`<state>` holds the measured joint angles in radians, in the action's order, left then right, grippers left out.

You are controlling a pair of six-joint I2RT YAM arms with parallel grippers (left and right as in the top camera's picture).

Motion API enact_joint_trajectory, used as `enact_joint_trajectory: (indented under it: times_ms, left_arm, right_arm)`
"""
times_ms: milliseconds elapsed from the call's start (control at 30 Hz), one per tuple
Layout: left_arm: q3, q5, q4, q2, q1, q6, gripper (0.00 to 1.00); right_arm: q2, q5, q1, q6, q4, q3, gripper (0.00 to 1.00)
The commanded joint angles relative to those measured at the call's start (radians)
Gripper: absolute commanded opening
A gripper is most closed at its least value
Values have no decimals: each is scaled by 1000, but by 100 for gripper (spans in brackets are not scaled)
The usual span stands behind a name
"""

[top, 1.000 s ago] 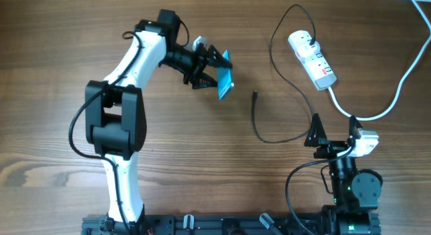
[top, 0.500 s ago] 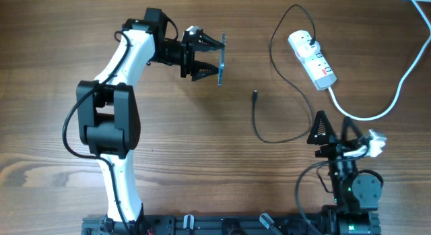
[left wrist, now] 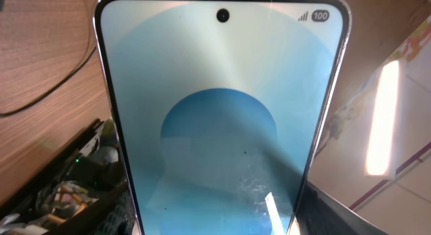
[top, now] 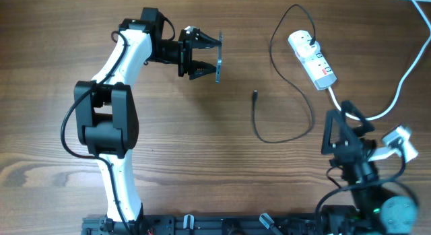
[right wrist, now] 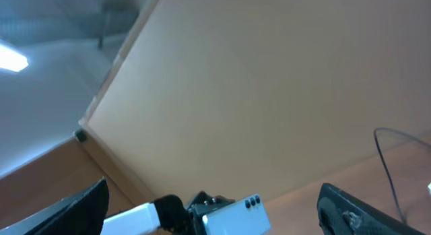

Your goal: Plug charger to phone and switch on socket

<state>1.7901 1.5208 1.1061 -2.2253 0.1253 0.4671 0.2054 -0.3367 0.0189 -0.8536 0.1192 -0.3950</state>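
Note:
My left gripper is shut on the phone and holds it on edge above the table, left of centre. In the left wrist view the phone's teal-blue screen fills the frame, with my left gripper at its lower end. The charger's black cable loops across the table from its white adapter, and its dark plug tip lies free. The adapter sits in the white socket strip. My right gripper is open and empty, raised at the right. Its view shows the phone's pale back.
A thick white cord runs from the socket strip to the far right edge. The left arm's white links stretch over the left half of the wooden table. A thin black cable shows at the right of the right wrist view.
The left gripper has turned the phone from a tilt to on edge and drawn it slightly left and back. The right arm has risen, tilted and swung to the right.

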Motion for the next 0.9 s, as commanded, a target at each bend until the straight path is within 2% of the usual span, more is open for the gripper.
enact_joint_trajectory:
  times_ms: [0,167,233,300,400,467,533,633,733,867]
  left_arm:
    - [-2,53,-2,41,-19,40,69]
    - [-2,54,-3,41,-25,127,69]
    - [-2,53,-2,41,-25,136,69]
    - [-2,54,-2,41,-25,154,69]
    - [-2,53,-3,41,-25,170,69]
    - [-2,53,-3,41,-26,170,69]
    - [-2,53,-3,41,-26,170,69]
    - [-2,53,-3,41,-26,170,69]
    - [-2,53,-3,41,-26,170,69]
    - [-2,53,-3,41,-26,170,69]
  right_arm:
    - [246,-119,5,292,-230,-331,100]
    - [660,-187,-19,499,-781,-820,100]
    - [776,-169,-48,524,-928,-940,100]
    - [867,-190,-65,494,-974,-1003,100]
    - [957,-309,-66,356,-995,-1011,100]
    - [1015,-444,-67,434,-951,-1011,100]
    - [1052,-467,-82,486,-951,-1011,100]
    - [1062,-236,-164,491,-1014,-1017,100]
    - [1097,259,-395,474,-1155,-1105,100]
    - [1225,562,-599,391,-1332,-1301,99]
